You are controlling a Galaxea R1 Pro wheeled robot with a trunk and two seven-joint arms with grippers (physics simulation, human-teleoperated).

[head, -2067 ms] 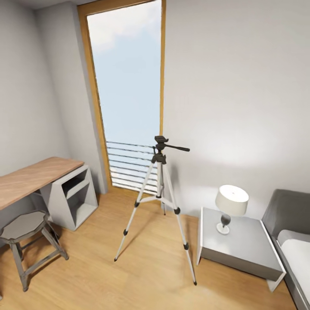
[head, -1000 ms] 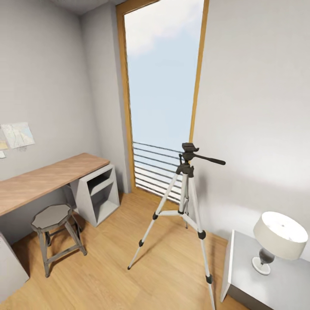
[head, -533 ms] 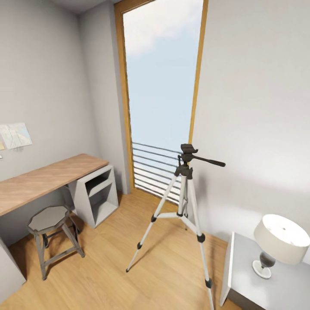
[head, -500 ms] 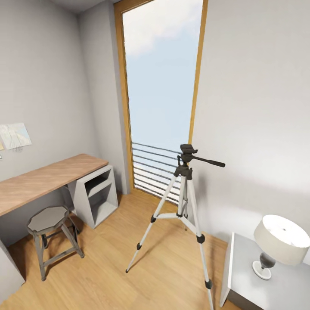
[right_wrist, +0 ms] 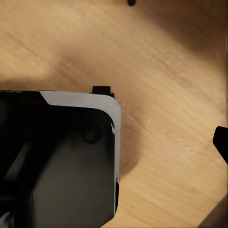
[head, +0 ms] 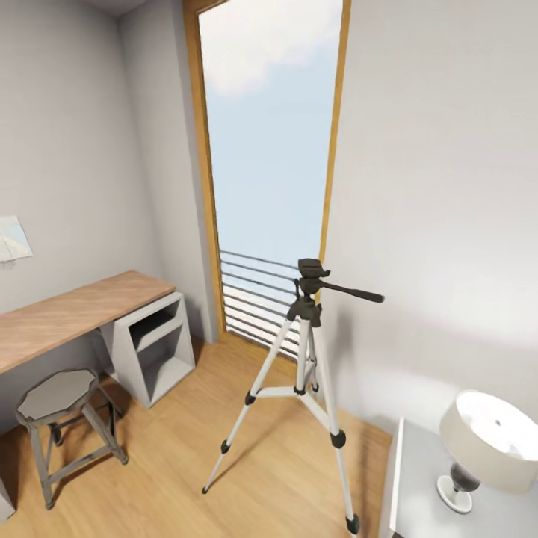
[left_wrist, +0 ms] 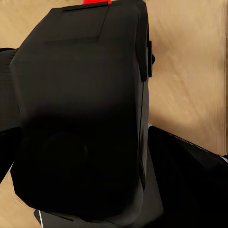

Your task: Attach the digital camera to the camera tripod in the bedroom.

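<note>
The camera tripod (head: 304, 351) stands on the wood floor in front of the tall window, silver legs spread. Its black head (head: 310, 276) is bare, and the long handle (head: 351, 292) points right. In the left wrist view the digital camera (left_wrist: 85, 118) looms close, a matte-black body with a strip of its red button (left_wrist: 96, 2) at the edge. My left gripper (left_wrist: 95, 161) is shut on it, with a dark finger (left_wrist: 190, 180) beside the body. In the right wrist view one black fingertip (right_wrist: 221, 142) of my right gripper shows above bare floor, holding nothing.
A wood-topped desk (head: 67, 317) with a grey cube shelf (head: 149, 347) and a stool (head: 60, 418) stand at the left. A grey bedside table (head: 418, 493) with a lamp (head: 486, 441) is at the right. My dark base (right_wrist: 61, 166) is over the floor.
The head view has shifted as I moved: desk, stool and tripod all sit further left and lower, and the lamp is cut off lower right. Nothing in the room itself has moved.
</note>
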